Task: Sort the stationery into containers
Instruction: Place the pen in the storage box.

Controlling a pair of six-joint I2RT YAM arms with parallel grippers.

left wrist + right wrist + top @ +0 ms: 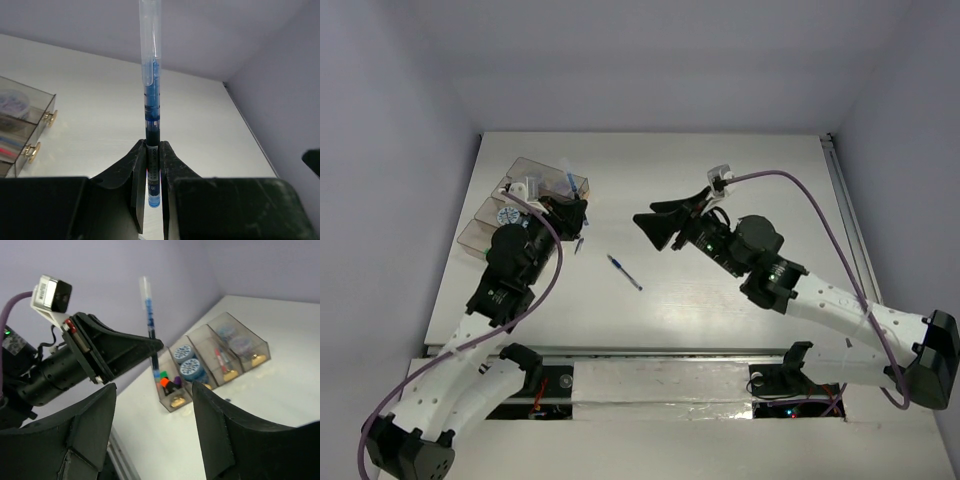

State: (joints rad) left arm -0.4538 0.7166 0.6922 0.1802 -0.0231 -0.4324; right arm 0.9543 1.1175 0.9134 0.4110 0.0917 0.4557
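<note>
No text can be read — print on the blue pen point(151, 100) blurs; too small.

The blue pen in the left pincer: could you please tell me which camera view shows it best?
The left wrist view: the blue pen stands upright and large, clamped in the left pincer. The right wrist view shows it small, from the side; the top view gives only a foreshortened glimpse.

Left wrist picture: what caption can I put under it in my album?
The left gripper pinches a blue pen upright over the white table, clear brown containers at the left edge.
</note>
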